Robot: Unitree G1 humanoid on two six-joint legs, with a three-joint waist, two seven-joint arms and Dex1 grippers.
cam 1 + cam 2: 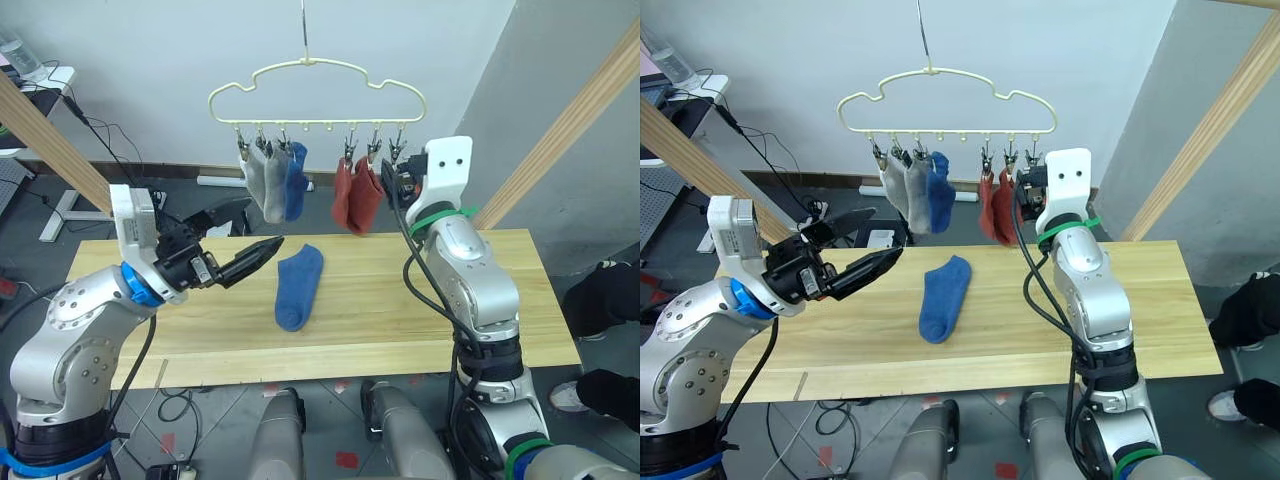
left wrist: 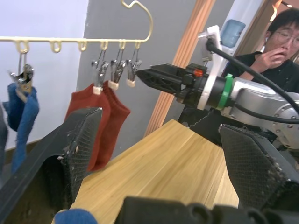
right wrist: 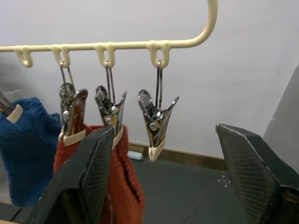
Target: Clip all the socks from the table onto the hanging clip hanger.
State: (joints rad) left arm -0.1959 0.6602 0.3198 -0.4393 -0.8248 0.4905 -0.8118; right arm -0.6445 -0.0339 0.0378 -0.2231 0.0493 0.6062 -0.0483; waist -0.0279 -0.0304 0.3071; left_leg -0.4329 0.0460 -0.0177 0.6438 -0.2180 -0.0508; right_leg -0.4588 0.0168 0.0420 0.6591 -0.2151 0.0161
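The pale yellow clip hanger (image 1: 315, 85) hangs above the table (image 1: 420, 300). Clipped on it are two grey socks (image 1: 262, 180), one blue sock (image 1: 296, 178) and two rust-red socks (image 1: 357, 196). Another blue sock (image 1: 298, 286) lies flat mid-table. My left gripper (image 1: 250, 228) is open and empty, hovering over the table just left of that sock. My right gripper (image 3: 164, 130) is open and raised at the hanger's right end. Its fingers stand on either side of the empty end clip (image 3: 156, 119), beside the red socks (image 3: 117, 186).
Slanted wooden poles of the frame rise at the left (image 1: 50, 135) and right (image 1: 575, 115). A person (image 2: 280, 37) stands beyond the table's right end, feet (image 1: 605, 300) by its edge. A desk with cables (image 1: 40, 90) sits at the back left.
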